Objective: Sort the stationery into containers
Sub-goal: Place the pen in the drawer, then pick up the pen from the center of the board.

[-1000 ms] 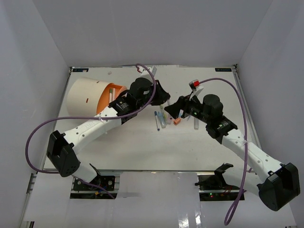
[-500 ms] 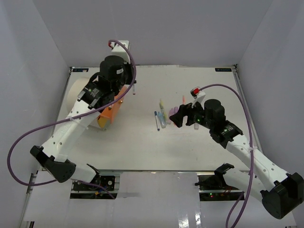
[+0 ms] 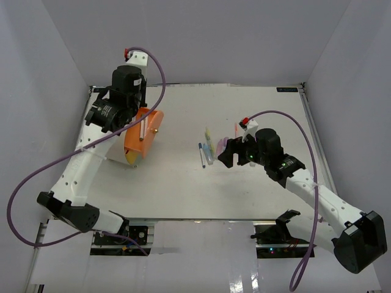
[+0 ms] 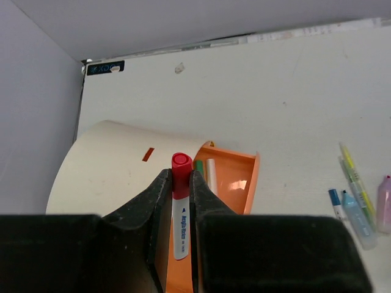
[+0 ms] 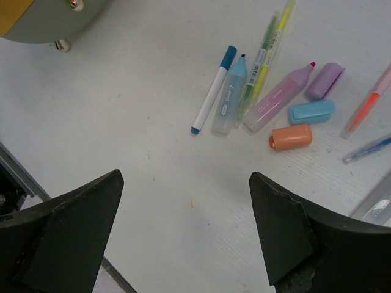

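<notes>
My left gripper (image 4: 181, 176) is shut on a white pen with a red cap (image 4: 181, 204) and holds it above the cream cylinder container (image 4: 116, 165). The container's orange drawer (image 4: 235, 177) is pulled open, with a green-capped pen (image 4: 199, 166) and a white pen (image 4: 211, 174) inside. My right gripper (image 5: 186, 177) hovers open over bare table, just short of the loose stationery: a blue-capped pen (image 5: 212, 90), a light blue highlighter (image 5: 230, 94), a yellow-green pen (image 5: 266, 55), a pink highlighter (image 5: 278, 97), and purple (image 5: 324, 80), blue (image 5: 311, 111) and orange (image 5: 291, 137) blocks.
Thin orange (image 5: 366, 104) and blue (image 5: 366, 148) pens lie at the right of the pile. The container's underside and foot (image 5: 58, 44) show at the top left of the right wrist view. White walls (image 3: 36, 91) close in the table; its near rail (image 5: 18, 171) is close by.
My left arm swung from the middle of the table to the container at the far left, carrying the red-capped pen. My right gripper opened wider and moved lower.
</notes>
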Motion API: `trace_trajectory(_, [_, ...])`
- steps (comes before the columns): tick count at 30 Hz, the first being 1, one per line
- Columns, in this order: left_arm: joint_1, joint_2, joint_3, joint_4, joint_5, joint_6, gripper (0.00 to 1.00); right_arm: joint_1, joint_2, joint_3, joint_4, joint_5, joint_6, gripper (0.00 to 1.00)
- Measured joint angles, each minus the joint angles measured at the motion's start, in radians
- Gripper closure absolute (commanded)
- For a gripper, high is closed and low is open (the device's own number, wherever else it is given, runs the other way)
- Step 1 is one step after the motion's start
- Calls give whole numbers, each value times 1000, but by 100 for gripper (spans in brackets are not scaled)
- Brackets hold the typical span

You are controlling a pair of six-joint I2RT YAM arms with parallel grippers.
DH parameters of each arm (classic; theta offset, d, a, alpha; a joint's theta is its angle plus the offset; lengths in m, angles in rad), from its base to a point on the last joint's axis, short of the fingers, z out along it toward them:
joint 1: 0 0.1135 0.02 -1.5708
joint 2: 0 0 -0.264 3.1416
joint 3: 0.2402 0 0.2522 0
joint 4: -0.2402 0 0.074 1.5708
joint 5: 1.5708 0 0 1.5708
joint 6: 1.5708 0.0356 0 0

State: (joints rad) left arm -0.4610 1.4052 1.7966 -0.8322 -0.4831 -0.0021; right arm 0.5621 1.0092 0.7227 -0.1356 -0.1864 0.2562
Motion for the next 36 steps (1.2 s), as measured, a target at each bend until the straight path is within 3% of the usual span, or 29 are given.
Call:
trace_trajectory(6, [45, 43, -117, -10, 16, 6, 77, 0, 30, -3, -6, 1, -4, 10])
trace_trajectory(14, [66, 76, -131, -26, 68, -18, 48, 0, 42, -19, -27, 9, -6, 9])
trace_trajectory(18, [66, 76, -107, -42, 88, -39, 27, 0, 42, -19, -28, 23, -10, 9])
trace_trajectory(26, [64, 44, -27, -58, 216, -215, 12, 0, -8, -35, -50, 79, -13, 9])
trace_trajectory(29, [19, 18, -42, -39, 257, -322, 11, 0, -50, -48, -66, 113, -13, 8])
trace_trajectory(36, [-238, 52, -65, 39, 238, -476, 10, 0, -188, -91, -111, 200, -9, 8])
